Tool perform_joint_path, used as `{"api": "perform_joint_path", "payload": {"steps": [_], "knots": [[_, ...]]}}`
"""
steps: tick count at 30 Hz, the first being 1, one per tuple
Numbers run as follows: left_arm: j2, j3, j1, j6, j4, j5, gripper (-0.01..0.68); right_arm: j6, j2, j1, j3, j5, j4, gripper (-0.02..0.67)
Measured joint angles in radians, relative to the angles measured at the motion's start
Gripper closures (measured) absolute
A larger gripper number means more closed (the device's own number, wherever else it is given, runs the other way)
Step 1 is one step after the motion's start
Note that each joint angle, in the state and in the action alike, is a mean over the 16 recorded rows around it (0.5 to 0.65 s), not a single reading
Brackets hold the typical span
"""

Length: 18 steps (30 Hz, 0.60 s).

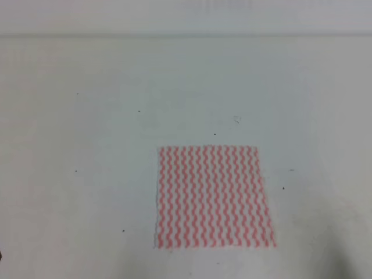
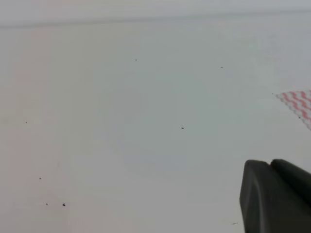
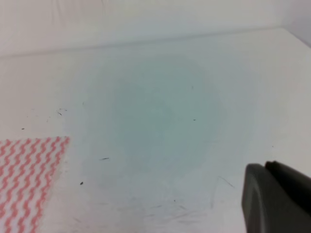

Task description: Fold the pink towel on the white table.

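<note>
The pink towel (image 1: pixel 213 196) lies spread flat as a square on the white table (image 1: pixel 87 145), right of centre and towards the front, with its wavy pink-and-white stripes showing. Neither gripper appears in the exterior high view. The left wrist view shows both dark fingers (image 2: pixel 274 199) of my left gripper, close together, at the bottom right, well short of the pink towel's corner (image 2: pixel 297 103) at the right edge. The right wrist view shows both dark fingers (image 3: pixel 277 199) of my right gripper, close together, at the bottom right, far from the pink towel's corner (image 3: pixel 26 179) at the lower left.
The table's far edge (image 1: pixel 186 35) runs across the top of the exterior high view, with a pale wall behind it. A few tiny dark specks (image 1: pixel 139 110) dot the surface. Faint scuff marks (image 3: pixel 184 208) show in front of the right gripper.
</note>
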Motion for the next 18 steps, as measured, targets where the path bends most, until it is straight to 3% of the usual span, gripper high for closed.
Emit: {"api": "perform_joint_path", "payload": {"steps": [18], "knots": [[-0.008, 0.007, 0.0, 0.0, 0.001, -0.007, 0.679, 0.0, 0.0, 0.0, 0.002, -0.001, 0.0, 0.667]]}}
